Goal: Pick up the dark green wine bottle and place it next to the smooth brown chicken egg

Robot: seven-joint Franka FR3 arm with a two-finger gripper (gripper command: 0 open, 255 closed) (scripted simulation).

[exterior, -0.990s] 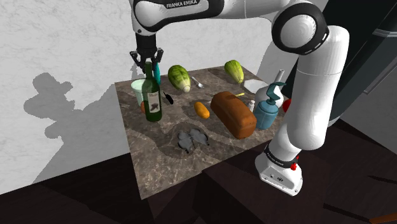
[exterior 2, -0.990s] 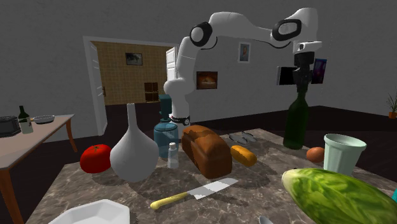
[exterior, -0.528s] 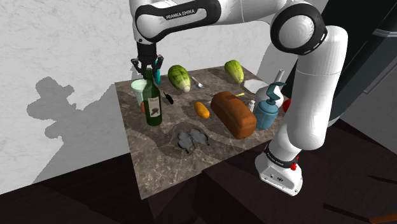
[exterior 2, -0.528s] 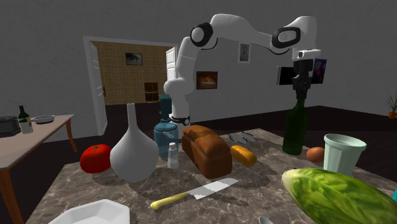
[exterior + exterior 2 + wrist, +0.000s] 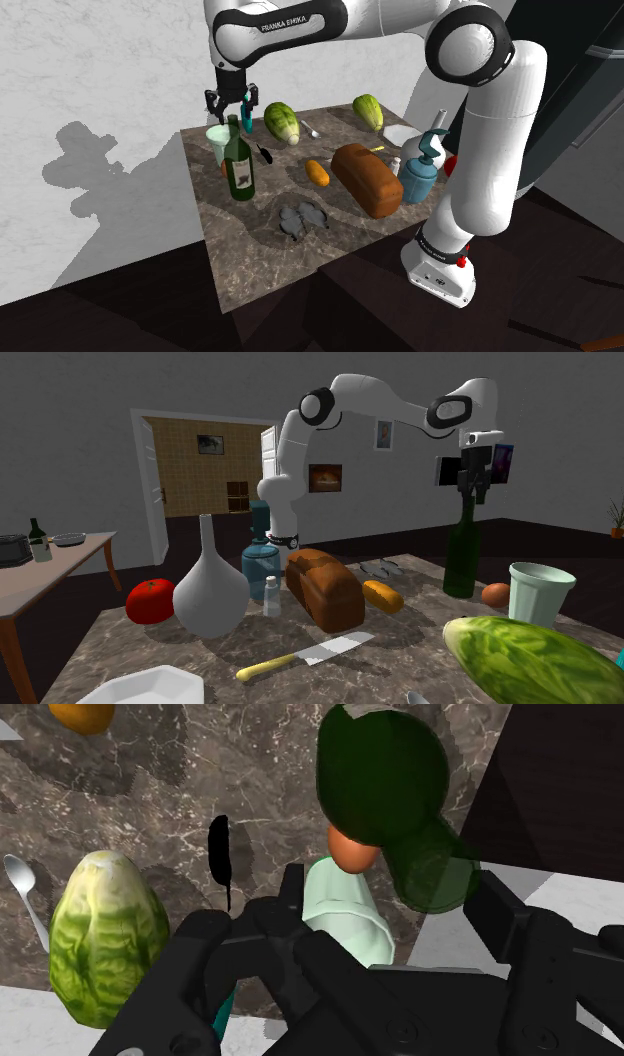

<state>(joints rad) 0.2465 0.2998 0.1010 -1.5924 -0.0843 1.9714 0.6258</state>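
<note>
Marbled desk [image 5: 240, 270], wine bottle [image 5: 238, 165] upright beside the egg [image 5: 495, 593]: placement looks done. Fingers [image 5: 500, 909] open over its neck; next, rise straight clear.

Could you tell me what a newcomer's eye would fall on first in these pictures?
Most likely the white arm arching over the marbled table, its jaws open just above the upright dark green bottle near the shoulder view's far left corner. The bottle stands beside a brown egg and a pale green cup. The big brown loaf mid-table also draws the eye.
</note>
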